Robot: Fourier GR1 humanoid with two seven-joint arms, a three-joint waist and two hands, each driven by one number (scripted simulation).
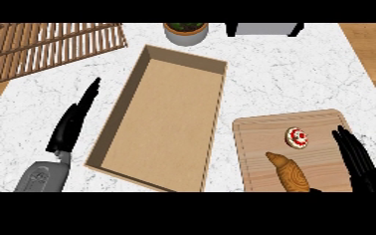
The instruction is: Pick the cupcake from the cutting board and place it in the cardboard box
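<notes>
A small cupcake [297,137] with white icing and red dots sits on the wooden cutting board [258,144] at the lower right. Just below it on the board lies a brown croissant [290,173]. My right hand [357,157] shows at the right edge, fingers straight and open, a short way to the right of the cupcake and not touching it. The open cardboard box [163,119] lies in the middle with nothing inside. My left hand [72,122] stays open to the left of the box, fingers pointing up.
A slatted wooden rack [51,45] lies at the top left. A grey pot with a green plant [186,32] stands behind the box. A grey appliance with black legs [264,29] is at the top edge. The counter is white marble.
</notes>
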